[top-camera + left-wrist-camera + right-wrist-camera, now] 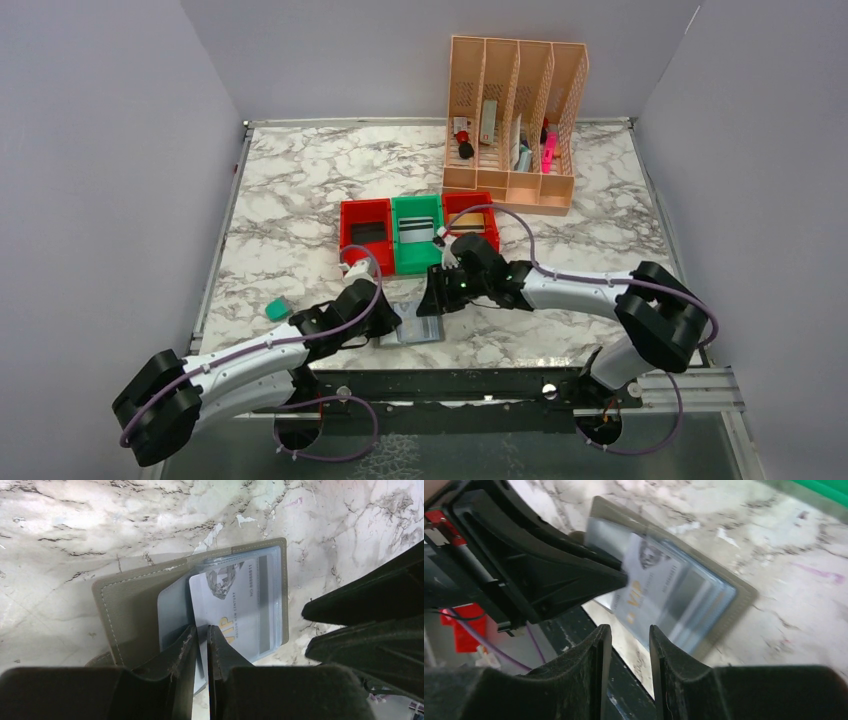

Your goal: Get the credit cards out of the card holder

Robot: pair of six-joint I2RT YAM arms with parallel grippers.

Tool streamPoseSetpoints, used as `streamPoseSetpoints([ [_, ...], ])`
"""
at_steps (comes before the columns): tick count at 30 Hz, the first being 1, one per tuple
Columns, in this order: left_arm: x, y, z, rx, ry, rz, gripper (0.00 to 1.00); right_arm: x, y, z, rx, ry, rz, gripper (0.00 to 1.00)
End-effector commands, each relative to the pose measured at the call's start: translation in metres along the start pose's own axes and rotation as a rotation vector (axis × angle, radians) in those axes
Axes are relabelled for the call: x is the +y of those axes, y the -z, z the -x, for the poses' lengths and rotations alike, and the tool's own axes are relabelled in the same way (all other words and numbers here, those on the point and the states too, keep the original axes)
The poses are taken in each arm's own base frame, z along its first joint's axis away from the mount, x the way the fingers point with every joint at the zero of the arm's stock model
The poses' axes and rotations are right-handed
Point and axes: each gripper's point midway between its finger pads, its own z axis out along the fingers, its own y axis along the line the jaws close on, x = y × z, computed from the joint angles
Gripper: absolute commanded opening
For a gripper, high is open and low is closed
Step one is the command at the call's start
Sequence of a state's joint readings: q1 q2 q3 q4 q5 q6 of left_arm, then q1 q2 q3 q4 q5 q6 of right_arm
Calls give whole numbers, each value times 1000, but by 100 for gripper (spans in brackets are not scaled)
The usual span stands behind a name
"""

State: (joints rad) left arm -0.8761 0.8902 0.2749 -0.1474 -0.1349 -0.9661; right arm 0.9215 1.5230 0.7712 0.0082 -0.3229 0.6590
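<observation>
My left hand is clenched on the near edge of the silver card, which sticks part way out of a pocket of the holder. The holder lies open on the counter, near its front edge and on my side of the green bin. My right hand is released, its fingers parted with nothing between them, and hangs just beside the holder, close to my left hand.
</observation>
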Motion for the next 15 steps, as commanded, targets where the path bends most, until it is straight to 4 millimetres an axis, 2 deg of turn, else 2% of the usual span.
streamPoseSetpoints([
  [1,-12,-1,4,1,-9,-46,18,29,-12,-6,59,-1,182,39],
  [7,-13,0,4,1,-9,-48,19,13,-30,-17,109,-21,150,38],
  [12,-11,0,4,1,-8,-38,19,-31,-36,-30,134,-98,-79,31],
  [15,-14,0,4,-2,-2,-57,22,-47,-33,-38,137,-123,-154,28],
])
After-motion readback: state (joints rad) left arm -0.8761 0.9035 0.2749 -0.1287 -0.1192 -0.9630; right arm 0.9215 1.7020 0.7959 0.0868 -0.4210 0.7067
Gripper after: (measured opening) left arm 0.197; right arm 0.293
